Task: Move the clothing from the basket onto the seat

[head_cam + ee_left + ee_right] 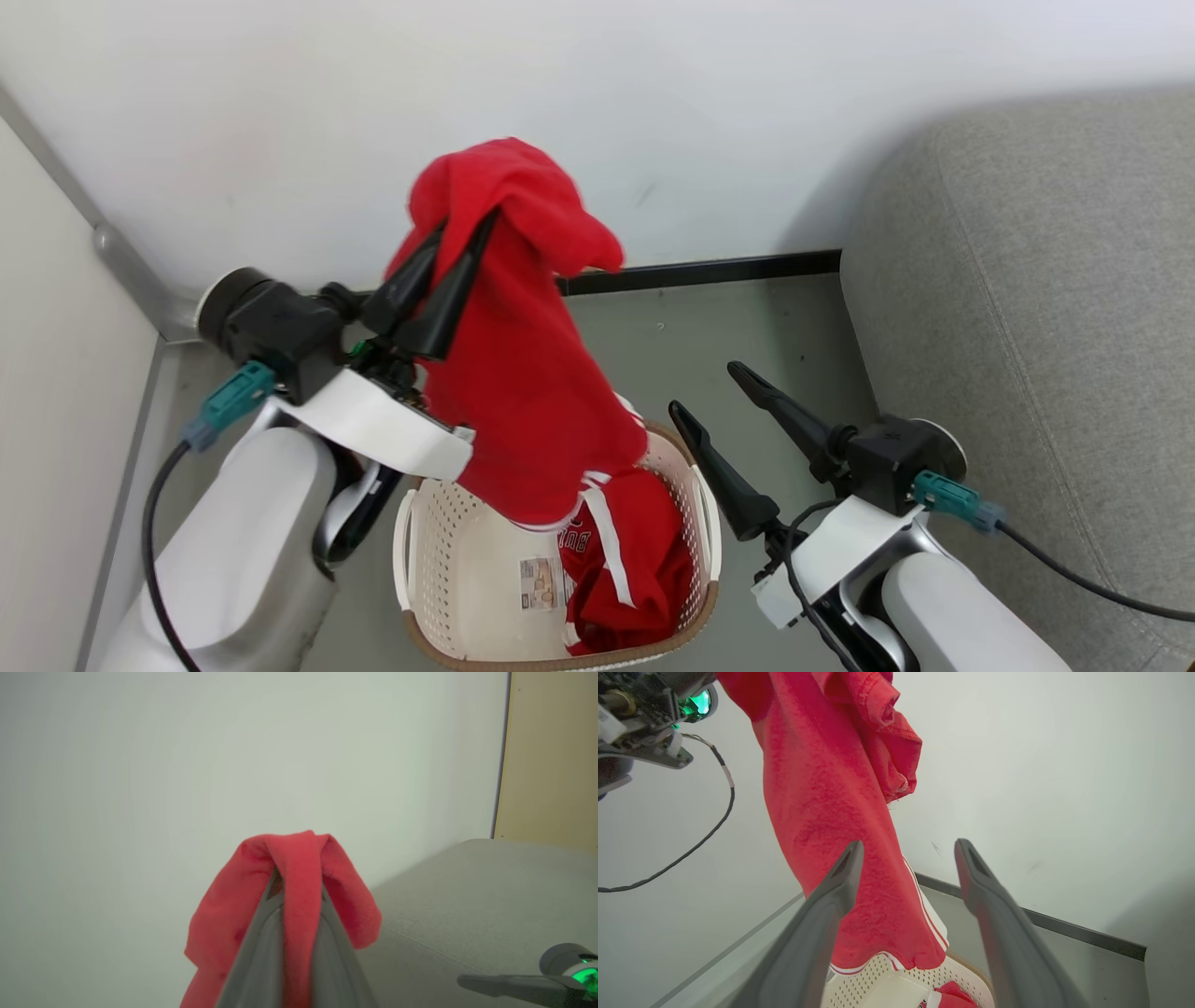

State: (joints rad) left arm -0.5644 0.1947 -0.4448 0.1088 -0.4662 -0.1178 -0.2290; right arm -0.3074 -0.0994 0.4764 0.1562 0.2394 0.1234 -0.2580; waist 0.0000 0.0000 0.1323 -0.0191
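Your left hand (pixel 465 224) is clamped on a fold of one garment (pixel 523 392), its hem low at the basket (pixel 420 551) holding the second garment (pixel 635 560); swinging past your open, empty right hand (pixel 703 387) to the seat (pixel 1046 308) could snag it loose.

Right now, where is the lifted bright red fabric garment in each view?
Head view: centre, the lifted bright red fabric garment hangs from the left hand above the cream-white perforated plastic basket.
Left wrist view: garment bottom centre, between the fingers.
Right wrist view: garment upper left to centre.
Shared landmark: the white wall.
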